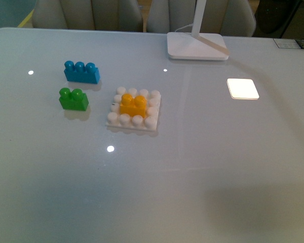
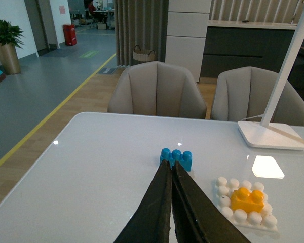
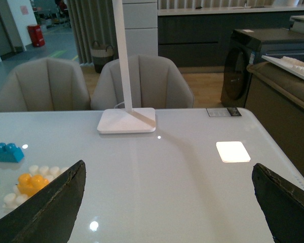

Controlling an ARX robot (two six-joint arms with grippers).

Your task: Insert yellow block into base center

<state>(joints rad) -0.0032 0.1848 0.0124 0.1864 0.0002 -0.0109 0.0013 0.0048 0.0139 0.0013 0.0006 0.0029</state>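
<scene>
The yellow block [image 1: 133,105] sits upright in the middle of the white studded base [image 1: 153,123], white studs ringing it on all sides. The left wrist view shows the same yellow block [image 2: 247,199] on the base [image 2: 223,188], off to one side of my left gripper [image 2: 169,165], which is shut with nothing in it and raised above the table. My right gripper [image 3: 168,174] is open wide over bare table, holding nothing; the yellow block [image 3: 31,183] and base [image 3: 10,199] lie well beyond one finger. Neither gripper shows in the front view.
A blue three-stud brick [image 1: 81,72] and a green two-stud brick [image 1: 73,98] lie left of the base. A white lamp foot [image 1: 196,46] stands at the back, with a glowing square patch [image 1: 242,88] to its right. Chairs [image 2: 157,91] line the far table edge.
</scene>
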